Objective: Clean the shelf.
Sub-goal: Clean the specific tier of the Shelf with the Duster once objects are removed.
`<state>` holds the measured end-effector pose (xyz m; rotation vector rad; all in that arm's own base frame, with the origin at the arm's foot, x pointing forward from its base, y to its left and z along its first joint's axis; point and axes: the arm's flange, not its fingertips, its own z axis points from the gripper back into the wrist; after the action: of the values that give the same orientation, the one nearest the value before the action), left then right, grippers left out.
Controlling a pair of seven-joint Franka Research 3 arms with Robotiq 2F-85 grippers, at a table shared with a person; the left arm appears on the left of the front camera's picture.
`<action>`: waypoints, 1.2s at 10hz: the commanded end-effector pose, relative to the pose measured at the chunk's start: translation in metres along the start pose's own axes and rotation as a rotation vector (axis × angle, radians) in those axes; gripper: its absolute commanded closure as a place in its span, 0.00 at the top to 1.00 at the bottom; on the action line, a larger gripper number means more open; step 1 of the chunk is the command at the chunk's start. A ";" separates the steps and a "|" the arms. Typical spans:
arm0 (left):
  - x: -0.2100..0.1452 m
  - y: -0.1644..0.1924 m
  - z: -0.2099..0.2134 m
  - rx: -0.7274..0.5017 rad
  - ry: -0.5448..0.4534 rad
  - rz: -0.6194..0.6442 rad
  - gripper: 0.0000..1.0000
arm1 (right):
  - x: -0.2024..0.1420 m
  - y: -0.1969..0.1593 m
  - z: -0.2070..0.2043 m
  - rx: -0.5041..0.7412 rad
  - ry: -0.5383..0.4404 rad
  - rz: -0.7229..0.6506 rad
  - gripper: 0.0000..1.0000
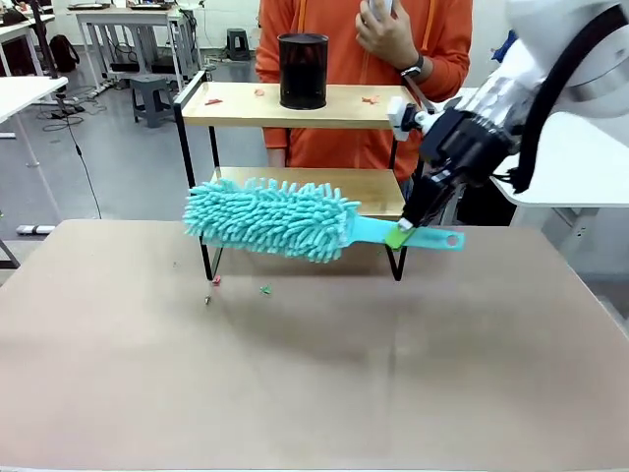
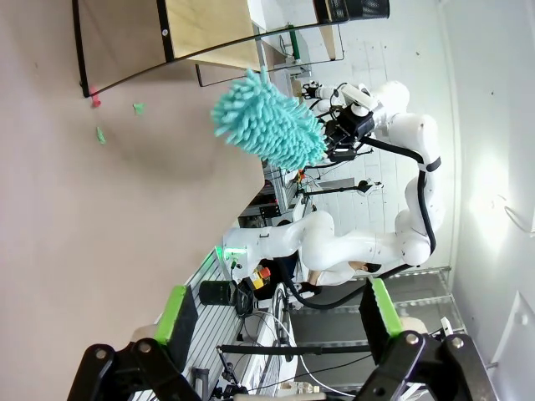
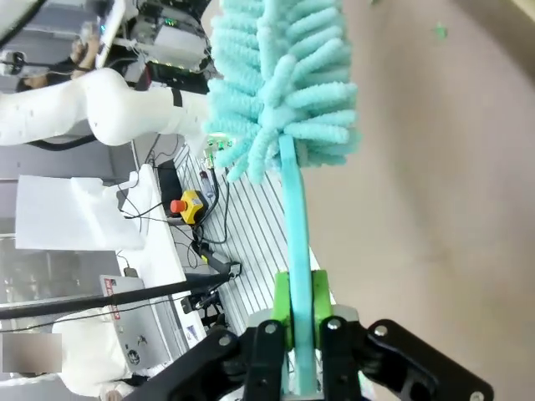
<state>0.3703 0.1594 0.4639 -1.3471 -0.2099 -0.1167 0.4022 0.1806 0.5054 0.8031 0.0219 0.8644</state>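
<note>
The shelf [image 1: 246, 114] stands at the table's far side, with tiny red scraps [image 1: 213, 101] lying on its top board. In front of its lower board hangs a teal fluffy duster [image 1: 270, 218], held level. My right gripper [image 1: 401, 234] is shut on the duster's handle, near its end. In the right wrist view the handle [image 3: 298, 251] runs up from between the green pads [image 3: 281, 302] to the fluffy head [image 3: 284, 83]. My left gripper [image 2: 277, 313] is open with nothing between its fingers; beyond it are the duster [image 2: 267, 125] and the shelf [image 2: 209, 29].
A black mesh cup [image 1: 303, 71] stands on the shelf's top board. A person in an orange top [image 1: 339, 138] stands right behind the shelf with one hand [image 1: 385, 37] raised. Small red and green scraps [image 1: 265, 289] lie on the beige tabletop [image 1: 314, 383] by the shelf's left legs.
</note>
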 end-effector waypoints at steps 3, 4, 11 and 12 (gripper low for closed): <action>-0.002 -0.002 0.000 -0.006 0.009 -0.018 1.00 | -0.027 0.001 0.017 0.035 -0.052 0.016 0.12; -0.002 -0.002 0.000 -0.006 0.009 -0.018 1.00 | -0.039 0.003 0.026 0.047 -0.052 0.004 0.12; -0.002 -0.002 0.000 -0.006 0.009 -0.018 1.00 | -0.294 0.053 0.186 0.053 -0.674 -0.350 0.12; -0.002 -0.002 0.000 -0.006 0.009 -0.018 1.00 | -0.310 0.039 0.184 -0.051 -0.805 -0.512 0.12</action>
<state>0.3698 0.1592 0.4648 -1.3462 -0.2116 -0.1179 0.2161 -0.1455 0.5925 1.0342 -0.3747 0.2022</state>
